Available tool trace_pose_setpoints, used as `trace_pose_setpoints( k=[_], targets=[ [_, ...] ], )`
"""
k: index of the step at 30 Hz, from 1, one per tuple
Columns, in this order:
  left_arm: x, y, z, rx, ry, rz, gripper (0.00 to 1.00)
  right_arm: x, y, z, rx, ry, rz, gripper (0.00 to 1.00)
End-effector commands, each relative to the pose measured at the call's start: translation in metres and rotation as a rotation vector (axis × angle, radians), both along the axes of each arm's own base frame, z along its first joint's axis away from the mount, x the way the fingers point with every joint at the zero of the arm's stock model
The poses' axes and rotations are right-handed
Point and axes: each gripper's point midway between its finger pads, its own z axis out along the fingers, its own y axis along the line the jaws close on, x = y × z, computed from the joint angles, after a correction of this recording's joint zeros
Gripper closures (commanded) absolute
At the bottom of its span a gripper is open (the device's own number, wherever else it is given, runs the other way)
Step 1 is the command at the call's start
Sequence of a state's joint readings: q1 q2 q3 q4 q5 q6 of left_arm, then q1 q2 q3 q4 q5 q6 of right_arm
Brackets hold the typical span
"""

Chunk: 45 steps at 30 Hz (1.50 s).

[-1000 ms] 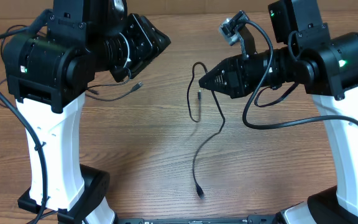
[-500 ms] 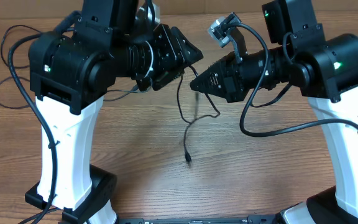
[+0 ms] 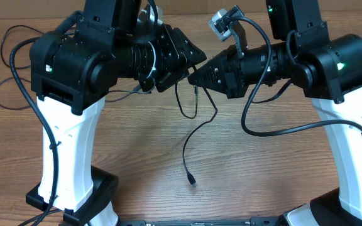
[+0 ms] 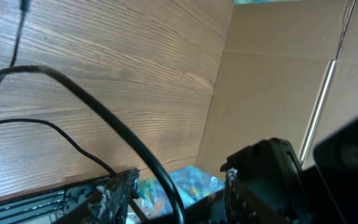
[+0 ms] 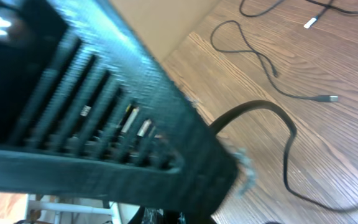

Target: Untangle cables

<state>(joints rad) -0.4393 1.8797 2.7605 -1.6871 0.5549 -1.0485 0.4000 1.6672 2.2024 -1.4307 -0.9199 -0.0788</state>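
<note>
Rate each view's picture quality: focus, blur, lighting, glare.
Overhead: sharp and evenly lit, with no glare on the table, and the hanging cable reads clearly. Left wrist: the wood grain is crisp, but the near black cord is soft and out of focus. Right wrist: the worst, as the big black body up front is smeared, though the cables lying behind stay readable.
</note>
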Motion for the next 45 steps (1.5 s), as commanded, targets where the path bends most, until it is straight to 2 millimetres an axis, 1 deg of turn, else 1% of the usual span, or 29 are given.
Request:
trace_pose_setpoints(
  k=[1,8,12,14,15,19,21,22,24,26,27,28,29,30,31,33,35,38,39,41,43,45],
  targets=[
    [0.000,-0.005,-0.002,-0.016,0.034,0.000,0.54,-0.008,0.004,0.007,0.038,0.009,0.036,0.96],
    [-0.001,-0.006,-0.002,-0.020,0.037,-0.004,0.62,-0.007,0.003,0.006,0.034,0.008,0.031,0.96],
    [-0.001,-0.006,-0.002,-0.020,0.037,-0.004,0.80,-0.007,0.003,0.005,0.029,0.010,0.028,0.96],
    [0.000,-0.005,-0.002,-0.017,0.035,-0.001,0.92,-0.007,0.003,0.005,0.029,0.010,0.028,0.96],
    [0.000,-0.005,-0.003,-0.014,0.034,0.002,0.96,-0.007,0.003,0.005,0.029,0.010,0.028,0.96],
    [0.004,-0.002,-0.005,0.006,0.024,0.024,0.96,-0.007,0.003,0.005,0.028,0.010,0.027,0.96],
    [0.009,0.003,-0.008,0.035,0.012,0.054,0.96,-0.003,0.001,0.001,0.005,0.009,0.002,0.96],
    [0.013,0.007,-0.010,0.058,0.001,0.079,0.96,0.002,-0.001,-0.003,-0.019,0.026,-0.037,0.96],
    [0.022,0.018,-0.014,0.113,-0.026,0.137,0.95,0.016,-0.010,-0.013,-0.080,0.091,-0.167,0.96],
    [0.030,0.028,-0.017,0.163,-0.050,0.191,0.96,0.026,-0.018,-0.020,-0.115,0.151,-0.273,0.84],
    [0.034,0.032,-0.018,0.184,-0.061,0.214,0.95,0.029,-0.022,-0.021,-0.121,0.164,-0.298,0.79],
    [0.036,0.036,-0.019,0.203,-0.071,0.233,0.95,0.031,-0.025,-0.022,-0.122,0.170,-0.307,0.68],
    [0.038,0.039,-0.020,0.216,-0.077,0.246,0.96,0.032,-0.027,-0.023,-0.124,0.175,-0.315,0.38],
    [0.039,0.041,-0.020,0.224,-0.082,0.254,0.96,0.033,-0.030,-0.023,-0.127,0.182,-0.324,0.17],
    [0.040,0.041,-0.020,0.230,-0.087,0.253,0.96,0.034,-0.034,-0.024,-0.130,0.190,-0.336,0.07],
    [0.040,0.041,-0.020,0.229,-0.087,0.253,0.96,0.037,-0.042,-0.026,-0.132,0.209,-0.359,0.00],
    [0.038,0.039,-0.020,0.217,-0.078,0.248,0.96,0.041,-0.053,-0.029,-0.136,0.250,-0.404,0.00],
    [0.029,0.026,-0.017,0.154,-0.047,0.181,0.96,0.048,-0.074,-0.034,-0.146,0.291,-0.468,0.00],
    [0.023,0.019,-0.014,0.120,-0.030,0.146,0.96,0.051,-0.084,-0.036,-0.154,0.306,-0.501,0.00],
    [0.016,0.013,-0.010,0.085,-0.020,0.103,0.96,0.057,-0.105,-0.042,-0.175,0.334,-0.569,0.00],
    [0.013,0.014,-0.007,0.083,-0.037,0.092,0.96,0.059,-0.124,-0.049,-0.205,0.360,-0.633,0.00],
    [0.015,0.019,-0.005,0.100,-0.053,0.118,0.95,0.059,-0.142,-0.056,-0.239,0.391,-0.691,0.00]
  ],
)
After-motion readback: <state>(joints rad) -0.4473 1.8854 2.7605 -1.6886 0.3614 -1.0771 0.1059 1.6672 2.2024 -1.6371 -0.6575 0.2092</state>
